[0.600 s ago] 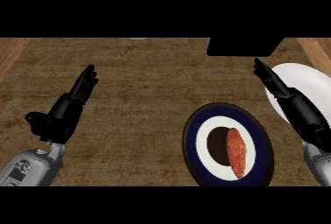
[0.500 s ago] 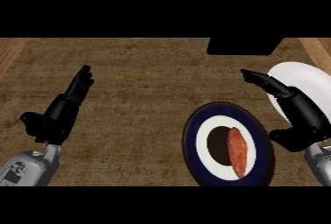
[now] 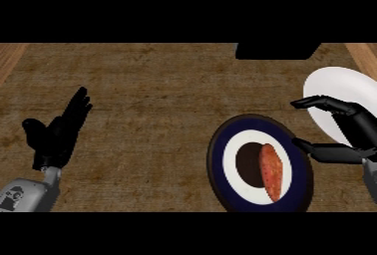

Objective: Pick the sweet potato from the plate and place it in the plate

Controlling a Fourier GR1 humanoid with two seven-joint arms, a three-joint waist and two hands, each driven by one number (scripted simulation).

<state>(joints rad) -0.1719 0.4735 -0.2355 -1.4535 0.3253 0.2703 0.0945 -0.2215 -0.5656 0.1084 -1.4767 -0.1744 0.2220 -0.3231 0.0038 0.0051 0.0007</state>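
Note:
An orange sweet potato [image 3: 271, 172] lies lengthwise on a dark blue plate [image 3: 221, 149] with a white ring and dark centre, at the lower right of the counter. A plain white plate [image 3: 335, 87] stands further right, partly hidden by my right hand [image 3: 352, 125]. That hand hangs just right of the blue plate, fingers and thumb spread in a wide C facing the sweet potato, holding nothing. My left hand [image 3: 57, 134] rests at the left with straight fingers pointing up, far from both plates.
A black block [image 3: 276, 50] sits at the counter's back edge, above the blue plate. Brown mottled counter [image 3: 147, 99] stretches between my left hand and the blue plate. Wooden strips border the counter at both upper corners.
My right hand has turned and drawn back slightly, still partly over the white plate, its fingers and thumb spreading apart. The left hand has barely shifted.

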